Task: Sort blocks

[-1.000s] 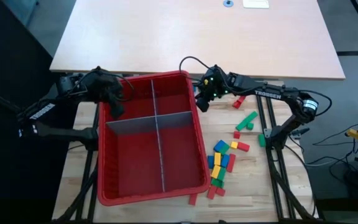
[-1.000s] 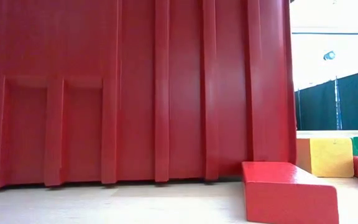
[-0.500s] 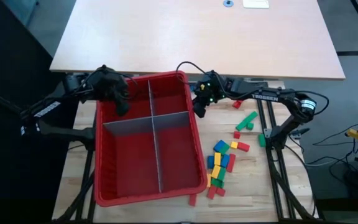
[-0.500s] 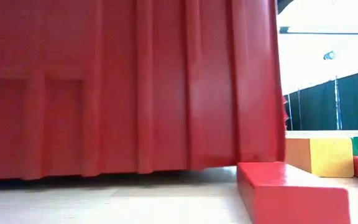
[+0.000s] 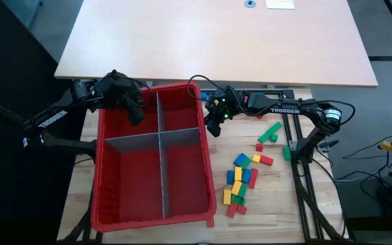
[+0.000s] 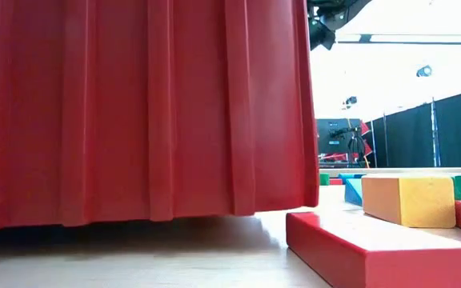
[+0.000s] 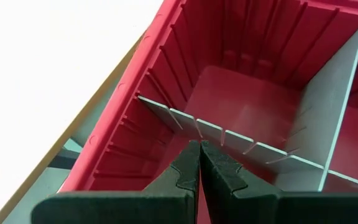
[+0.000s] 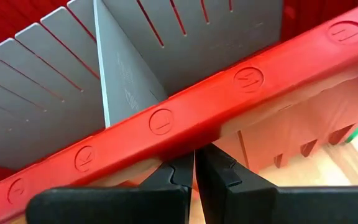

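Note:
The big red bin (image 5: 208, 170), split into compartments by grey dividers (image 5: 160, 163), is partly lifted off the wooden table. The blocks (image 5: 240, 178), red, green, blue and yellow, lie loose on the table to its right. The low view shows a red block (image 6: 374, 252) and a yellow one (image 6: 410, 200) up close. My left gripper (image 5: 136, 114) is shut inside the bin's far-left compartment, its tips (image 7: 199, 146) just before a divider (image 7: 241, 144). I cannot tell whether it touches anything. My right gripper (image 5: 212, 126) is shut outside the bin's right wall, near the far corner. My right gripper (image 8: 195, 154) has its shut fingertips against the outside of the bin's right wall, just under the rim (image 8: 194, 140), near the far right corner. The fingers come from the table's right, slanting down. The bin is tilted, its right side raised a little off the table.
A second, pale table top (image 5: 216, 41) lies beyond the far edge. Green blocks (image 5: 271, 131) and a red one (image 5: 260, 112) lie near my right arm. One red block (image 5: 211, 221) lies by the bin's near right corner. Black frame rails (image 5: 298, 170) cross the table's right side.
My right gripper has moved toward the table's left and near edges, staying at the bin's right wall. The bin has slid toward the table's left edge and turned a little, opening a gap to the blocks. My left gripper has shifted slightly right inside the bin.

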Motion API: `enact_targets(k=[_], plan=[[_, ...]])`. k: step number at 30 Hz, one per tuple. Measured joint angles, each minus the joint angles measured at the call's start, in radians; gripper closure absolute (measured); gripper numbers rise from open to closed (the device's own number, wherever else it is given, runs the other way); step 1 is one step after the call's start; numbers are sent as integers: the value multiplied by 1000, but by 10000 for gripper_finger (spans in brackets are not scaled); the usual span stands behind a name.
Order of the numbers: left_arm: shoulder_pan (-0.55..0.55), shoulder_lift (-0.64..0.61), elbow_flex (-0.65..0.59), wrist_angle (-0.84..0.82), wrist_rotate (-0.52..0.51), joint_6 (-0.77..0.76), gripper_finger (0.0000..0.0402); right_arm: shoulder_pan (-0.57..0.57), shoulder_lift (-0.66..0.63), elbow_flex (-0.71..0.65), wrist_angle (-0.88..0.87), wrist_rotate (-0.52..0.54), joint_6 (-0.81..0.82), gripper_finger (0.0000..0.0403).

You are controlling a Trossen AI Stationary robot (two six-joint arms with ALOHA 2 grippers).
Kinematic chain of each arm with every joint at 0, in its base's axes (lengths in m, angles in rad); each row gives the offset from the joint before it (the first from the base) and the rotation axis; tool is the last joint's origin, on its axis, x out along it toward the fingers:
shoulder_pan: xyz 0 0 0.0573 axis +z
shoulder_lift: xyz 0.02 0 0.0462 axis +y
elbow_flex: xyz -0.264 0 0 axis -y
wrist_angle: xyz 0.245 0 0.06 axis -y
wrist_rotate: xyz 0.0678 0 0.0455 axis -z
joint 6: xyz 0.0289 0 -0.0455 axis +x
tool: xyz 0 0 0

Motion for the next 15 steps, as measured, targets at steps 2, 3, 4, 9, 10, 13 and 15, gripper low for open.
enact_targets(k=[2, 3, 4, 9, 10, 13, 15], plan=[[0, 0, 0, 2, 0, 0, 402, -1, 0, 0, 5, -1, 1, 403], [0, 0, 0, 4, 0, 0, 402, -2, 0, 0, 7, -1, 1, 403], [0, 0, 0, 4, 0, -2, 402, -4, 0, 0, 11, -1, 0, 403], [0, 0, 0, 5, 0, -5, 402, -3, 0, 0, 19, -11, 0, 403], [0, 0, 0, 5, 0, -6, 402, -3, 0, 0, 20, -11, 0, 403], [0, 1, 0, 8, 0, -10, 402, -3, 0, 0, 24, -13, 10, 403], [0, 1, 0, 11, 0, -10, 402, -2, 0, 2, 27, -18, 19, 403]])
